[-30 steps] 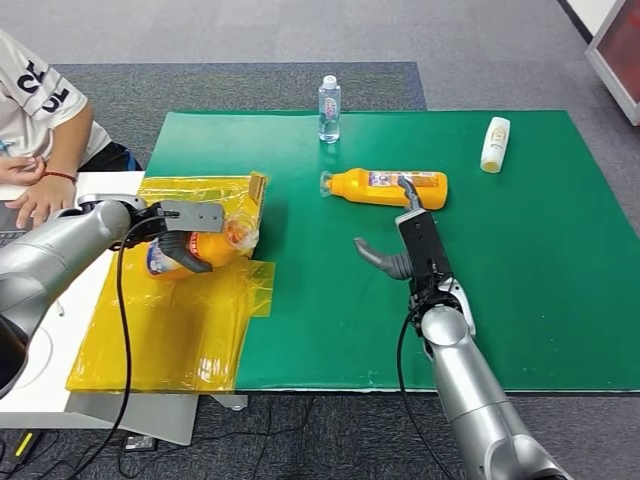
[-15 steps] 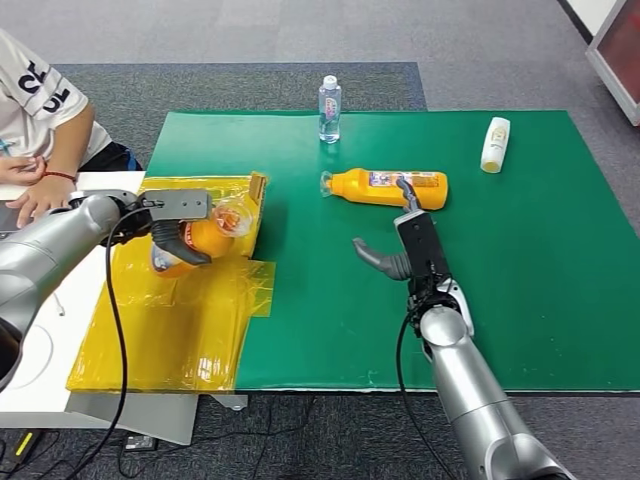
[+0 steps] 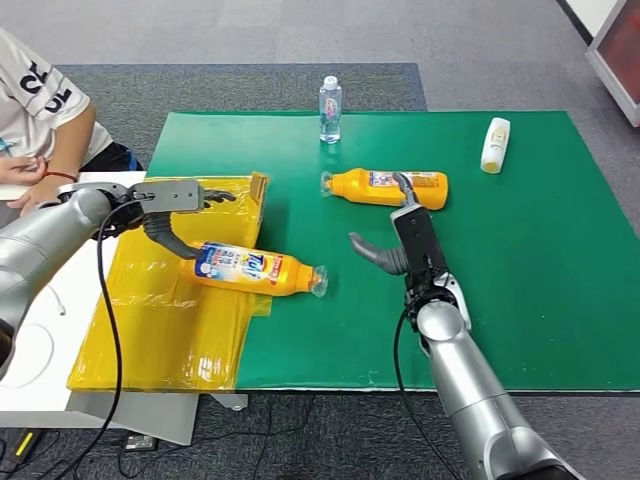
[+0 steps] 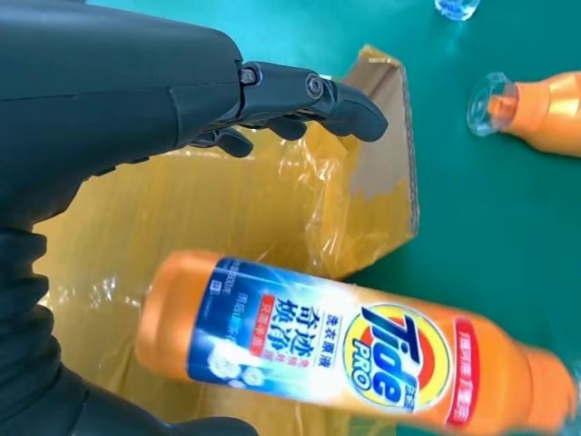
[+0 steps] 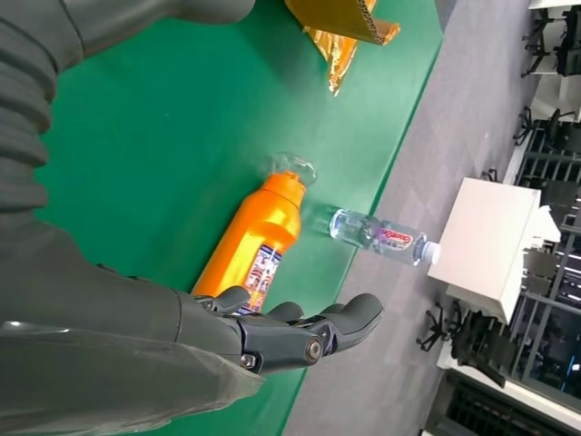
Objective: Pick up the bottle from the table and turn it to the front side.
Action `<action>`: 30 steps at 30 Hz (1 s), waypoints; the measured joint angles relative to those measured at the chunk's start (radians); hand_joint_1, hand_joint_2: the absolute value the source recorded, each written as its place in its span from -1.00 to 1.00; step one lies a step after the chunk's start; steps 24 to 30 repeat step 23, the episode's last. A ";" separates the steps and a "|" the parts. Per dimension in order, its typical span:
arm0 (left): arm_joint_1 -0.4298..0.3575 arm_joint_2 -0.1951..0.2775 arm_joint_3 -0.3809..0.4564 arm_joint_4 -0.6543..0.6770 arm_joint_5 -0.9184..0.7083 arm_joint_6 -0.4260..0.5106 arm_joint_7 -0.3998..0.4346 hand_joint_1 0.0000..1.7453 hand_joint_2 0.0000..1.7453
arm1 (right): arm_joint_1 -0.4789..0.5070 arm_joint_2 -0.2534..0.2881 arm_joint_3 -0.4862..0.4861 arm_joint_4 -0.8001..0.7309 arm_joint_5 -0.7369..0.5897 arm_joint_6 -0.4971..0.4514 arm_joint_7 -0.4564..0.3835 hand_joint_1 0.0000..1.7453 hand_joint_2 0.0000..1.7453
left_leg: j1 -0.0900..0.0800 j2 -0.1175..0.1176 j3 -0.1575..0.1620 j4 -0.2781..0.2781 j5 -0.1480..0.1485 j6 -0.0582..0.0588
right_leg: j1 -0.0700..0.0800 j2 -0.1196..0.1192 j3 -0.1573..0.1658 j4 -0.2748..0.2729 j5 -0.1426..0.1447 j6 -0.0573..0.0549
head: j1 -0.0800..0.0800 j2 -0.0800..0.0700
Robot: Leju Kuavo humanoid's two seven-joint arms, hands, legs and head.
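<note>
1. Green matting [image 3: 490, 290] covers a table set on grey carpet, with crumpled yellow plastic sheeting [image 3: 151, 330] and a torn piece of cardboard [image 3: 256, 190] at its left edge.
2. An orange detergent bottle [image 3: 249, 268] lies on its side across the boundary of sheeting and mat, printed label facing up, clear cap pointing right.
3. Just beyond the bottle's base, the robot's left hand [image 3: 177, 205] hovers over the sheeting, fingers spread and holding nothing.
4. Near the centre, the right hand [image 3: 400, 240] is likewise empty, fingers extended, thumb out to the left.
5. A second orange bottle [image 3: 385, 187] lies just beyond the right hand's fingertips.
6. A clear water bottle [image 3: 329, 108] stands upright at the far edge; a small white bottle [image 3: 495, 144] lies far right.
7. A seated person [image 3: 38, 110] rests a hand on a white table at far left.
</note>
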 joint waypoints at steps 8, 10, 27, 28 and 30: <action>-0.024 0.006 0.000 0.000 -0.014 0.002 0.002 -1.00 1.00 | -0.003 -0.001 0.006 0.000 -0.002 -0.003 0.000 -1.00 1.00 | 0.000 0.000 0.000 0.000 0.000 0.000 | 0.000 0.000 0.000 0.000 0.000 0.000 | 0.000 0.000; -0.028 0.007 0.000 0.000 -0.018 0.003 0.002 -1.00 1.00 | -0.004 -0.002 0.006 0.000 -0.002 -0.004 0.000 -1.00 1.00 | 0.000 0.000 0.000 0.000 0.000 0.000 | 0.000 0.000 0.000 0.000 0.000 0.000 | 0.000 0.000; -0.076 0.016 0.035 -0.079 -0.095 0.144 -0.017 -1.00 1.00 | 0.020 -0.030 0.003 -0.035 -0.134 0.034 -0.061 -1.00 1.00 | 0.000 0.000 0.001 0.000 0.000 0.000 | 0.000 0.000 0.001 0.000 0.000 0.000 | 0.000 0.000; -0.076 0.016 0.035 -0.079 -0.095 0.144 -0.017 -1.00 1.00 | 0.020 -0.030 0.003 -0.035 -0.134 0.034 -0.061 -1.00 1.00 | 0.000 0.000 0.001 0.000 0.000 0.000 | 0.000 0.000 0.001 0.000 0.000 0.000 | 0.000 0.000; -0.076 0.016 0.035 -0.079 -0.095 0.144 -0.017 -1.00 1.00 | 0.020 -0.030 0.003 -0.035 -0.134 0.034 -0.061 -1.00 1.00 | 0.000 0.000 0.001 0.000 0.000 0.000 | 0.000 0.000 0.001 0.000 0.000 0.000 | 0.000 0.000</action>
